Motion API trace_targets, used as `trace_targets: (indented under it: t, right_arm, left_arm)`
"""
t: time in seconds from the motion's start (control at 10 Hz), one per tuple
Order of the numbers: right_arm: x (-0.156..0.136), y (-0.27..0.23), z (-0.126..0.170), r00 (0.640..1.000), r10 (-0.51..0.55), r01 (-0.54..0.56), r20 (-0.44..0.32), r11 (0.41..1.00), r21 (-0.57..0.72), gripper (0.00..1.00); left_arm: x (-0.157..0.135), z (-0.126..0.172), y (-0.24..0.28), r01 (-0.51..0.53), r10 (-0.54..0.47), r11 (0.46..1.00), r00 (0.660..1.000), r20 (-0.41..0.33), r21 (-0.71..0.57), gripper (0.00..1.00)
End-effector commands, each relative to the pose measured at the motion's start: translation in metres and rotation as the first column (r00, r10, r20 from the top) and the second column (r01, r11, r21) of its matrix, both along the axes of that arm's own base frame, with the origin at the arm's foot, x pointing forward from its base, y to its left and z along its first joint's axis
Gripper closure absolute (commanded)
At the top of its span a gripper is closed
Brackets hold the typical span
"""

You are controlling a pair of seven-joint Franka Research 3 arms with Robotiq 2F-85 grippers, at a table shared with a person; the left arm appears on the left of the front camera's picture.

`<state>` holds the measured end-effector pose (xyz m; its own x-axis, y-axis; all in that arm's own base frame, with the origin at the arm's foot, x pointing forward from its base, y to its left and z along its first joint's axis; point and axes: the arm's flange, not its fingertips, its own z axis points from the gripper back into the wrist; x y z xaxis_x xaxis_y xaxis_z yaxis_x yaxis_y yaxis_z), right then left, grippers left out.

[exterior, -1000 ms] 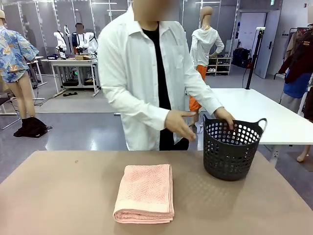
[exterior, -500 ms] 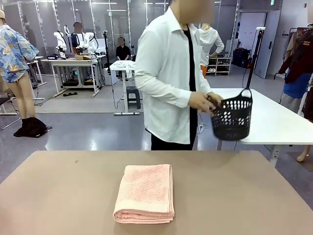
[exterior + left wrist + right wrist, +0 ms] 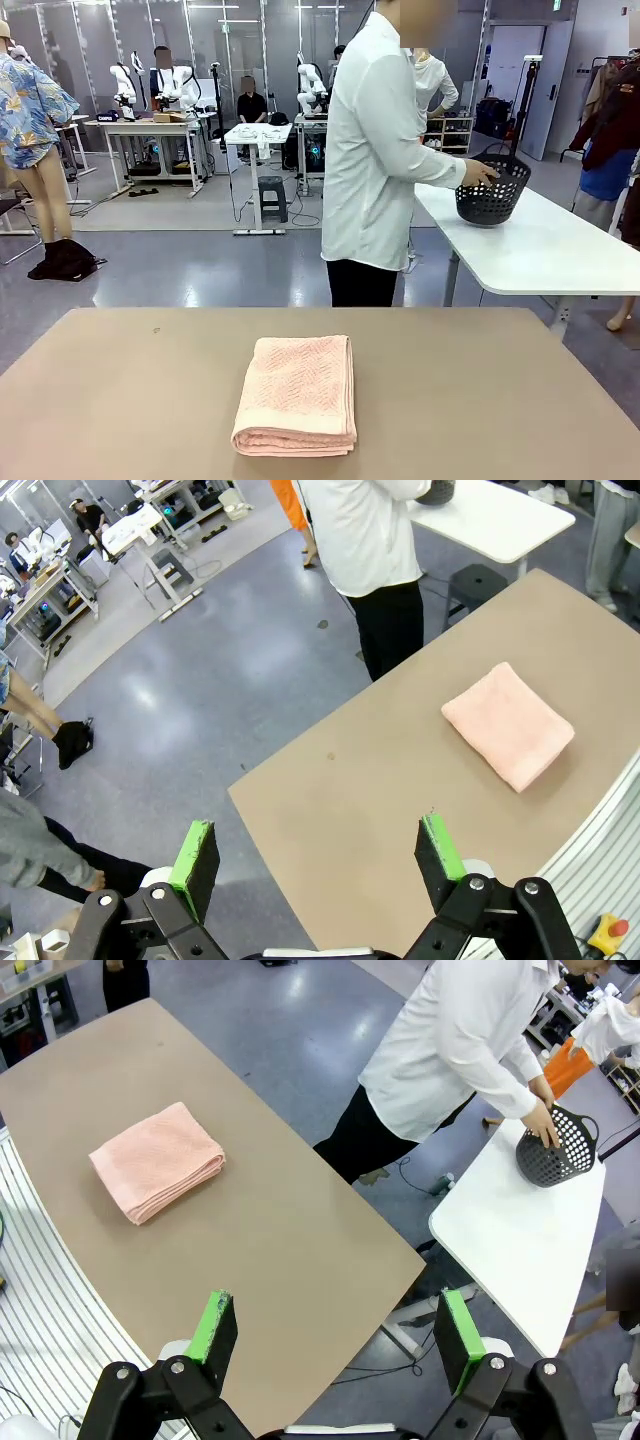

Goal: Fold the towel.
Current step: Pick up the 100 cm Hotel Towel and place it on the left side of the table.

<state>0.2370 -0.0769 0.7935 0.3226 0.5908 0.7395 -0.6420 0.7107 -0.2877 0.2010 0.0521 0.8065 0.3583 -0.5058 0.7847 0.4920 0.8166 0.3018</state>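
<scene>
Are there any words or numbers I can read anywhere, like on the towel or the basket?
None can be read.
The towel: only a woven zigzag pattern, no label showing.
The basket: plain dark plastic with holes, no writing.
A small green sign high on the far wall: too small and blurred to read.

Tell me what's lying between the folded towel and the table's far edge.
Nothing: in the front view, bare tabletop stretches from the folded towel to the far edge.
</scene>
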Motion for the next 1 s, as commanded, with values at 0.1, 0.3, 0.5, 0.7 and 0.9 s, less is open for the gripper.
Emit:
trace_targets:
  t: [0.1,0.3,0.5,0.7,0.9]
  right_arm:
    - [0.0,0.0,0.0,1.0,-0.003,0.003,-0.001,1.0,0.003,0.0]
    - [0.0,0.0,0.0,1.0,-0.003,0.003,-0.001,1.0,0.003,0.0]
    - [0.0,0.0,0.0,1.0,-0.003,0.003,-0.001,1.0,0.003,0.0]
    - [0.0,0.0,0.0,1.0,-0.003,0.003,-0.001,1.0,0.003,0.0]
    - [0.0,0.0,0.0,1.0,-0.003,0.003,-0.001,1.0,0.003,0.0]
  left_arm:
    - [0.007,-0.012,-0.004,-0.007,0.004,0.998,0.999,-0.054,-0.056,0.0]
    - [0.029,-0.056,-0.016,0.008,-0.046,0.977,0.984,-0.171,-0.213,0.0]
    - [0.052,-0.112,-0.029,-0.028,-0.078,0.935,0.957,-0.28,-0.355,0.0]
    - [0.072,-0.167,-0.053,-0.086,-0.095,0.899,0.919,-0.383,-0.43,0.0]
    - [0.089,-0.216,-0.076,-0.132,-0.118,0.865,0.884,-0.453,-0.484,0.0]
